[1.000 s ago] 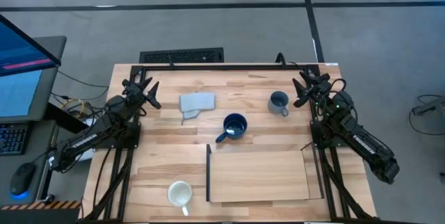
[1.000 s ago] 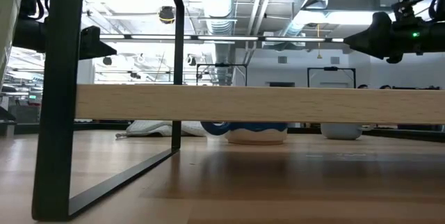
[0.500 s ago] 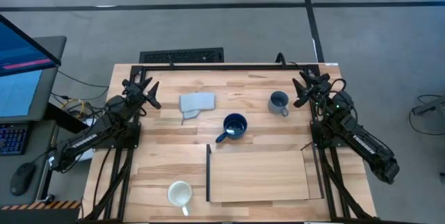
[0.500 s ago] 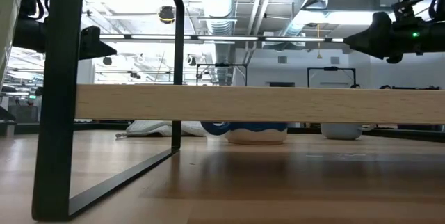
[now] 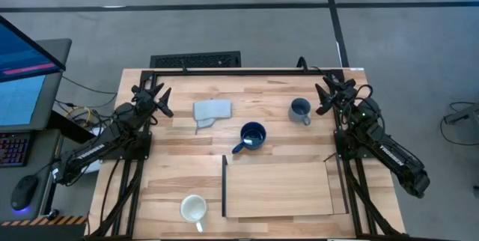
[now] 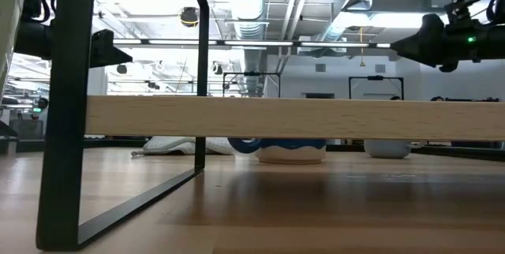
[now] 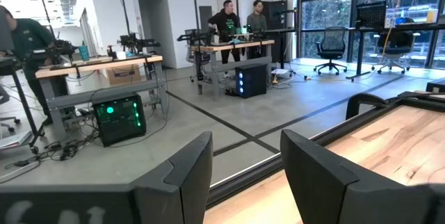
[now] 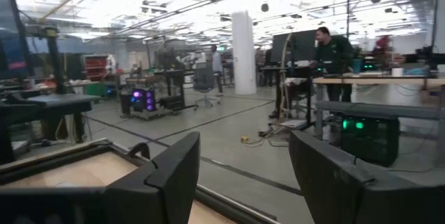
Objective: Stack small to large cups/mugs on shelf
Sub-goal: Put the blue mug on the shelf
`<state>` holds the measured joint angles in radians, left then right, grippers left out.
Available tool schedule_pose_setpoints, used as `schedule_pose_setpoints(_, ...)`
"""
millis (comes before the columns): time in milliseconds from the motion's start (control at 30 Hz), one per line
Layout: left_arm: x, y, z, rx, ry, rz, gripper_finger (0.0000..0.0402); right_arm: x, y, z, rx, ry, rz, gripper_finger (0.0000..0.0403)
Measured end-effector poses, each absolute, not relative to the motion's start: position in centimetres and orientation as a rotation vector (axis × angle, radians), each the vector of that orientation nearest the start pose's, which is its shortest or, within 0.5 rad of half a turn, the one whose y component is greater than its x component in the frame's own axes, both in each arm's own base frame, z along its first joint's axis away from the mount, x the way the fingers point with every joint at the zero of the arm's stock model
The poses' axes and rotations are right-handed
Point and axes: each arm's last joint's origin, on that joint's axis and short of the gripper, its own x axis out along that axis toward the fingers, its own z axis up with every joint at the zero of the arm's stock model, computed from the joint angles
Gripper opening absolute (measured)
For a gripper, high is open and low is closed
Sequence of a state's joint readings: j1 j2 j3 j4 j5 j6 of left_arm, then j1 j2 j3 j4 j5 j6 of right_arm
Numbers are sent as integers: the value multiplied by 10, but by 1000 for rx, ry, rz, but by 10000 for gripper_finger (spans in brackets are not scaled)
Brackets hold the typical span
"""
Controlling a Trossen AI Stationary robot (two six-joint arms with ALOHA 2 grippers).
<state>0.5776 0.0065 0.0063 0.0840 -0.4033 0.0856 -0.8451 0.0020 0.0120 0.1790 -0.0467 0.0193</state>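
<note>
The small grey-blue mug (image 5: 300, 110) stands on the table near its far right part. The dark navy mug (image 5: 252, 136) stands at the middle, just beyond the shelf's far edge, its base also showing under the board (image 6: 278, 148) in the low view. The white mug (image 5: 194, 209) stands near the near edge, left of the shelf. The shelf (image 5: 278, 189) is a pale plywood board with a dark upright strip on its left side. My left gripper (image 5: 159, 99) hovers open over the far left corner. My right gripper (image 5: 327, 95) hovers open just right of the grey-blue mug.
A folded grey cloth (image 5: 212, 111) lies on the far left part of the table, between my left gripper and the navy mug. The shelf's dark frame leg (image 6: 69, 112) stands close in the low view. People stand at benches in the room behind.
</note>
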Motion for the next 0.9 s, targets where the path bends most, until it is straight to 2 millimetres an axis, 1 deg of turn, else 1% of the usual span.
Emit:
schedule_pose_setpoints(300, 73, 61, 173, 86, -45, 983, 163, 64, -70, 185, -65, -183, -792, 244)
schedule_pose_setpoints(467, 73, 61, 173, 86, -45, 984, 163, 64, -70, 185, 10, -214, -781, 244)
schedule_pose_setpoints(733, 73, 61, 173, 86, -48, 984, 163, 65, -70, 183, 21, -205, -781, 244)
schedule_pose_setpoints(900, 73, 61, 181, 94, -134, 985, 163, 65, -71, 178, 48, -151, -785, 244)
